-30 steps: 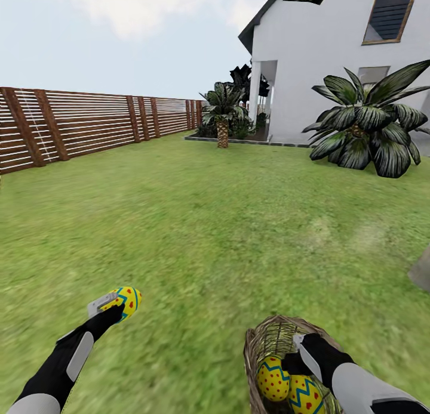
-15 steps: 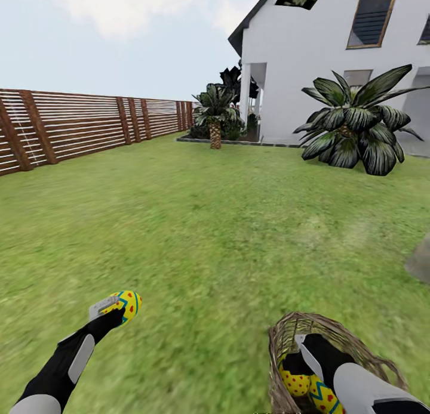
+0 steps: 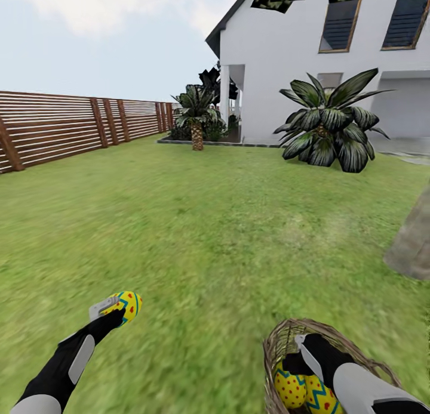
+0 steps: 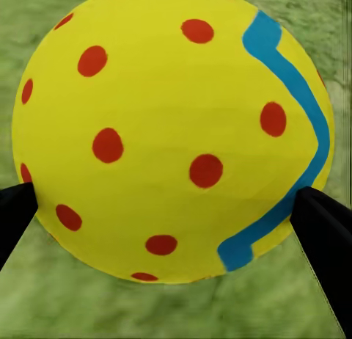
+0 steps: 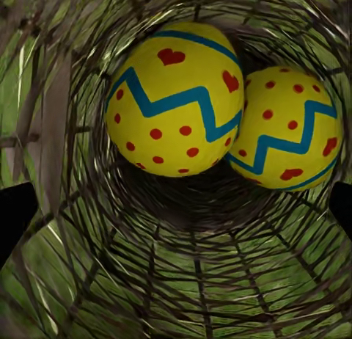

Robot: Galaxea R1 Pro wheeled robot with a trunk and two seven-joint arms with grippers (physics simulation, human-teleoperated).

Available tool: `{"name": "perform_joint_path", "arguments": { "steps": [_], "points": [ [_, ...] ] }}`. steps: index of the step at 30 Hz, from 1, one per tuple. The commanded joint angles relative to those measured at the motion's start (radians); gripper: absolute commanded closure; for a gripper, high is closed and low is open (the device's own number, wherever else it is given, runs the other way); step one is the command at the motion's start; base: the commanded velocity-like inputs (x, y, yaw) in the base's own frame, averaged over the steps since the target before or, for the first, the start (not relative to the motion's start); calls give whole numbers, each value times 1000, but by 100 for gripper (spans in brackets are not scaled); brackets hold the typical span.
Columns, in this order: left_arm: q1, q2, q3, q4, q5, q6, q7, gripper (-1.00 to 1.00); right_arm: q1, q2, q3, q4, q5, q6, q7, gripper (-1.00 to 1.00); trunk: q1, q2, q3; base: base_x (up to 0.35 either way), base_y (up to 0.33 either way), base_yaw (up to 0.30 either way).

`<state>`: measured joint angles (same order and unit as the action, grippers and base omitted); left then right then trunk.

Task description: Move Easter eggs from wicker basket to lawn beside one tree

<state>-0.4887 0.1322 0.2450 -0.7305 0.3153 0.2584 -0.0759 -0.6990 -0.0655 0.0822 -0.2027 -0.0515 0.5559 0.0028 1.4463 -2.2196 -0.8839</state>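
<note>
With one egg (image 3: 126,304) clamped in the left gripper's (image 3: 113,306) jaws and two more riding in the wicker basket (image 3: 286,336), which the right gripper (image 5: 176,207) reaches into with open jaws, I'd roll gently toward the tree trunk (image 3: 413,247) at right, keeping both arms level.

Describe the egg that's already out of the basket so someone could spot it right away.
Start from the brown fence and come down the lawn to the near corner. There the left gripper holds one egg off the grass. Unlike the two eggs in the wicker basket, it sits alone.
</note>
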Motion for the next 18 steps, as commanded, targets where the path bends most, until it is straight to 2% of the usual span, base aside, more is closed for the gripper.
{"name": "perform_joint_path", "arguments": {
  "steps": [1, 5, 11, 15, 18],
  "points": [
    [0, 0, 4, -1, 7, 2, -5, 100, -1, -1, 8, -1, -5, 6, 0, -100, 0, 0, -1, 291, 214, -248],
    [0, 0, 4, -1, -2, -25, -4, 100, -1, 1, 8, -2, -4, 5, 0, -100, 0, 0, -1, 276, 228, -83],
    [0, 0, 5, 19, -7, -39, -4, 100, -1, -2, 7, -2, -5, 6, 0, -100, 0, 0, -1, 266, 220, -270],
    [0, 0, 5, 19, -7, -42, -5, 100, -1, -2, 7, -3, -6, 6, 0, -100, 0, 0, -1, 72, 39, -130],
    [0, 0, 4, 20, -7, -41, -5, 100, -1, -2, 7, -3, -7, 6, 0, -100, 0, 0, -1, 6, -193, -18]
  ]
}}
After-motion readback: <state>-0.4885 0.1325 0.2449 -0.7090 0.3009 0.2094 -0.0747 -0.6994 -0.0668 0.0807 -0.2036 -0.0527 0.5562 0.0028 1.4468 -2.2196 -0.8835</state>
